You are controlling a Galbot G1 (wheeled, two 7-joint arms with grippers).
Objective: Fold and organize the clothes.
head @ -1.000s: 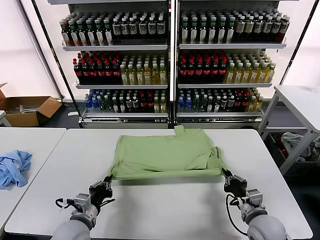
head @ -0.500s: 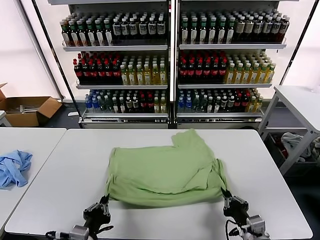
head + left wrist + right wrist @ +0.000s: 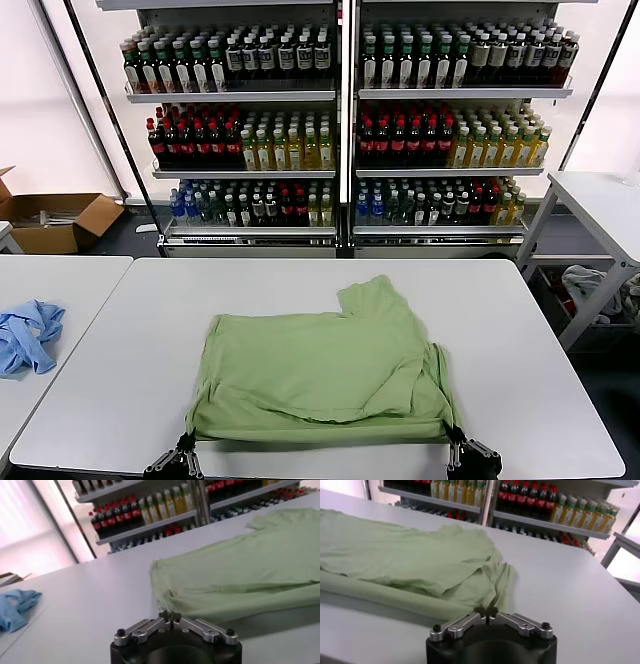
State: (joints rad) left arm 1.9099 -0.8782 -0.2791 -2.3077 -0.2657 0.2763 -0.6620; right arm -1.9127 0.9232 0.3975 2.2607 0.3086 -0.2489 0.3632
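The light green T-shirt (image 3: 320, 375) lies spread on the white table (image 3: 540, 340), folded over on itself, with one sleeve pointing toward the far side. Its near edge runs straight and taut between my two grippers at the table's front edge. My left gripper (image 3: 184, 443) is shut on the shirt's near left corner, and the left wrist view shows the gripper (image 3: 170, 615) with the cloth (image 3: 240, 575) reaching right up to its tips. My right gripper (image 3: 453, 445) is shut on the near right corner. The right wrist view shows that gripper (image 3: 486, 611) with bunched fabric (image 3: 410, 560) pinched in it.
A light blue garment (image 3: 25, 335) lies on the separate table to the left. Shelves of bottles (image 3: 340, 130) stand behind the table. A cardboard box (image 3: 50, 220) sits on the floor at far left, and another table (image 3: 600, 200) stands to the right.
Both grippers have drawn back toward the table's near edge, dragging the shirt's held edge with them. The shirt now lies lower, flatter and closer to me.
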